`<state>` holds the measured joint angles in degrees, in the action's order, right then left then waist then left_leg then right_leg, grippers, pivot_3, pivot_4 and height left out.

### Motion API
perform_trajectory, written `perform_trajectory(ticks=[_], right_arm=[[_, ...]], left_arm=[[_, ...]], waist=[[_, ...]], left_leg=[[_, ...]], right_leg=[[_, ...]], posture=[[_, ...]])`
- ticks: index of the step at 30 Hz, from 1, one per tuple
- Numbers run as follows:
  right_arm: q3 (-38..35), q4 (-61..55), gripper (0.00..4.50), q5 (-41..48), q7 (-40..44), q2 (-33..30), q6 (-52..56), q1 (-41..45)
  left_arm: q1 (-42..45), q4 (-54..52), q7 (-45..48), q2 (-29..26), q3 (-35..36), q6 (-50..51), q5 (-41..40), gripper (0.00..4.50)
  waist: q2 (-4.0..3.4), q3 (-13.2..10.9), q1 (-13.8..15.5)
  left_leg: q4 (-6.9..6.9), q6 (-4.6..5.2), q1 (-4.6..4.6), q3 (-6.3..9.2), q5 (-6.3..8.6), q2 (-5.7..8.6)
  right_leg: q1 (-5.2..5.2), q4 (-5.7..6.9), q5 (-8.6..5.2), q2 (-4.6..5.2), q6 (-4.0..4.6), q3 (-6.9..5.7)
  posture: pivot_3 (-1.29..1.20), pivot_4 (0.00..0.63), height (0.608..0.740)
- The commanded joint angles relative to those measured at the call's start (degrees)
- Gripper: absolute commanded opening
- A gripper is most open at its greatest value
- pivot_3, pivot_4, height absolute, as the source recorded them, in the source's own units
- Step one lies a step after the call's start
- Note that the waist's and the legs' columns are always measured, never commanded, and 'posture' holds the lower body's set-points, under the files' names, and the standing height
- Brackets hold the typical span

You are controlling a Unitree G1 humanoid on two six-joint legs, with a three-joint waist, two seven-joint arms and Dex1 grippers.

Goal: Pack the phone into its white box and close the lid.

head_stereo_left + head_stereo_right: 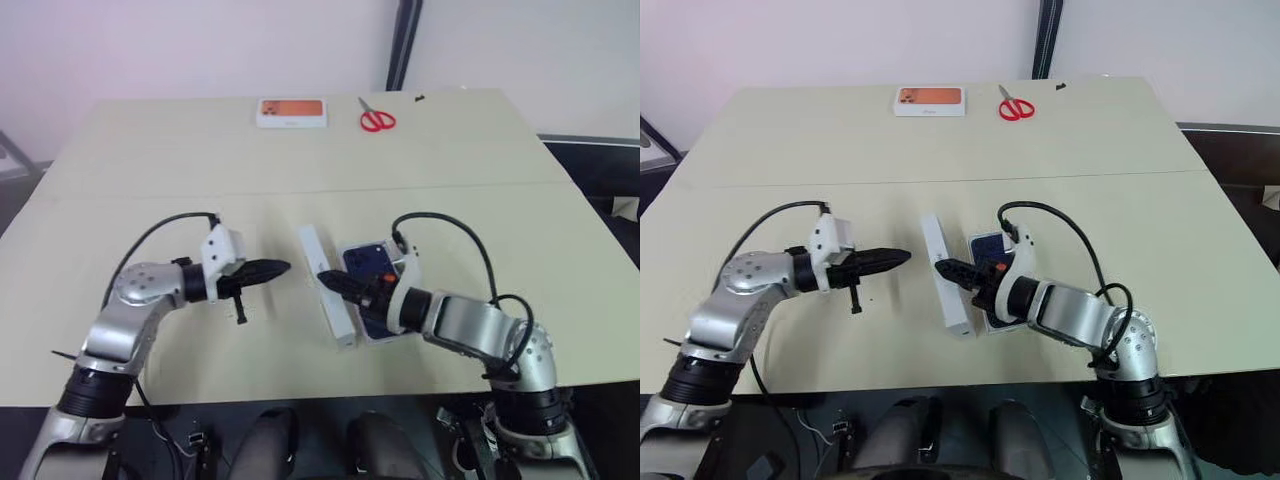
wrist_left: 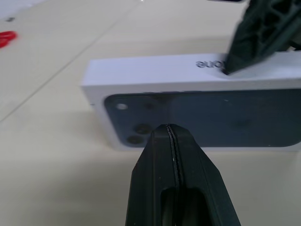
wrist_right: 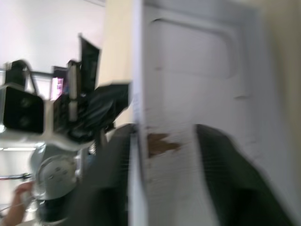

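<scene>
**Nearly there: lid on its long edge, leaning room toward the box**

Seemingly already packed, the phone [image 1: 368,262] lies flat with its dark blue back up inside the white box [image 1: 368,337], though the right arm covers part of both, so how well it is seated cannot be told. The box sits on the desk [image 1: 450,160] near the robot, its long axis running away from the robot with a slight slant.

Just beside the box, on its left, the lid [image 1: 313,252] stands upright on one long edge, parallel to the box. The left wrist view shows the lid's printed face turned toward the robot's left. The right wrist view shows its plain white hollow facing the box. To close, the lid therefore has to tip to the robot's right and come down over the tray.

The right claw [image 1: 335,281] is the nearer one. It reaches across the box to the lid's upper rim, its fingers spread apart and straddling that rim rather than pinching it. The left claw [image 1: 280,268] is fully closed and points level at the printed face from the left side, close to it but apart. From there it looks placed to nudge the lid over. With nothing clamping the lid, my guess is that it could just as easily topple the wrong way.
</scene>
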<state>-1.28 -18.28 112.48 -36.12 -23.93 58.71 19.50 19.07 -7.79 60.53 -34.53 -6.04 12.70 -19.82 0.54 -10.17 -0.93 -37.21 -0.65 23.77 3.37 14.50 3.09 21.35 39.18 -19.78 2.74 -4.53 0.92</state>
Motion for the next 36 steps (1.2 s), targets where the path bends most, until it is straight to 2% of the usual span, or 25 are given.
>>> perform_trajectory(ticks=[1, 3, 5, 11, 14, 17, 21, 25, 27, 36], right_arm=[[-2.45, 0.31, 4.47, 0.52, 8.20, -9.26, 4.23, 6.67], [-2.23, 2.62, 4.47, -1.00, 11.20, -17.08, 6.80, 10.76], [-1.71, 4.11, 4.47, -9.34, 16.77, -23.09, 9.12, 13.41], [4.67, 1.17, 4.47, -36.03, 34.39, -31.68, 7.71, 15.65], [8.96, -1.38, 3.59, -47.84, 43.64, -34.31, 4.12, 15.67], [12.86, -3.09, 2.04, -58.76, 51.12, -37.02, -0.13, 15.33], [18.50, -4.70, 0.12, -73.76, 60.61, -40.31, -8.63, 15.08], [21.52, -6.10, 0.05, -83.85, 66.63, -40.47, -14.02, 14.09], [22.83, -7.14, 0.05, -87.60, 69.38, -40.06, -15.91, 13.49], [25.38, -10.31, 0.05, -97.16, 75.36, -35.71, -15.87, 12.23]], left_arm=[[2.90, 0.76, -0.55, 1.87, -3.45, -2.25, 3.41, 0.00], [4.59, 1.93, -1.29, 4.07, -5.61, -2.40, 4.91, 0.00], [5.93, 2.63, -1.93, 6.51, -8.02, -2.87, 6.52, 0.00], [7.62, 3.74, -4.08, 10.47, -11.55, -4.22, 10.57, 0.00], [6.96, 3.03, -5.19, 10.41, -10.25, -3.58, 10.38, 0.00], [5.12, 0.83, -5.64, 8.07, -6.84, -1.69, 8.74, 0.00], [1.00, -3.01, -5.43, 2.02, -3.17, 1.76, 8.06, 0.00], [-1.94, -4.68, -5.29, -2.21, -3.74, 4.47, 9.71, 0.00], [-1.96, -5.15, -5.59, -2.33, -5.21, 6.12, 10.25, 0.00], [2.80, -4.47, -6.80, 4.50, -11.95, 9.99, 11.39, 0.00]], waist=[[-0.04, -0.02, 0.03], [-0.09, -0.05, 0.14], [-0.07, -0.04, 0.15], [-0.06, -0.03, -0.03], [-0.07, -0.03, 0.02], [-0.07, -0.03, 0.06], [-0.08, -0.04, 0.04], [-0.12, -0.05, 0.33], [-0.12, -0.05, 0.51], [-0.11, -0.06, 0.33]], left_leg=[[-0.01, 0.00, 0.00, -0.01, 0.00, 0.00], [0.03, 0.01, 0.01, 0.01, 0.00, -0.01], [0.04, 0.01, 0.06, 0.03, 0.00, -0.01], [-0.02, 0.03, 0.27, -0.02, 0.02, -0.01], [-0.02, 0.03, 0.29, 0.00, 0.02, -0.02], [-0.05, 0.03, 0.29, 0.02, 0.02, -0.02], [-0.03, 0.03, 0.30, 0.02, 0.02, -0.02], [-0.02, 0.02, 0.30, 0.02, 0.02, -0.02], [-0.05, 0.02, 0.32, 0.03, 0.02, -0.02], [-0.12, 0.01, 0.31, 0.04, 0.01, 0.00]], right_leg=[[0.00, 0.00, 0.00, 0.00, 0.00, 0.01], [0.01, -0.02, 0.00, -0.03, 0.01, -0.01], [0.04, -0.05, -0.01, -0.04, 0.01, -0.04], [0.14, -0.09, 0.00, -0.03, -0.01, -0.01], [0.22, -0.04, 0.00, -0.05, 0.00, -0.02], [0.22, -0.03, 0.00, -0.05, 0.00, -0.02], [0.27, -0.04, 0.00, -0.04, 0.00, 0.00], [0.27, -0.06, 0.00, -0.01, 0.00, 0.00], [0.26, -0.06, 0.00, 0.01, 0.00, -0.02], [0.23, -0.02, 0.01, 0.01, -0.01, -0.03]], posture=[[0.00, 0.150, 0.740], [0.00, 0.150, 0.740], [0.00, 0.150, 0.740], [0.00, 0.150, 0.740], [0.00, 0.150, 0.740], [0.00, 0.150, 0.740], [0.00, 0.150, 0.740], [0.00, 0.150, 0.740], [0.00, 0.150, 0.740], [0.00, 0.150, 0.740]])
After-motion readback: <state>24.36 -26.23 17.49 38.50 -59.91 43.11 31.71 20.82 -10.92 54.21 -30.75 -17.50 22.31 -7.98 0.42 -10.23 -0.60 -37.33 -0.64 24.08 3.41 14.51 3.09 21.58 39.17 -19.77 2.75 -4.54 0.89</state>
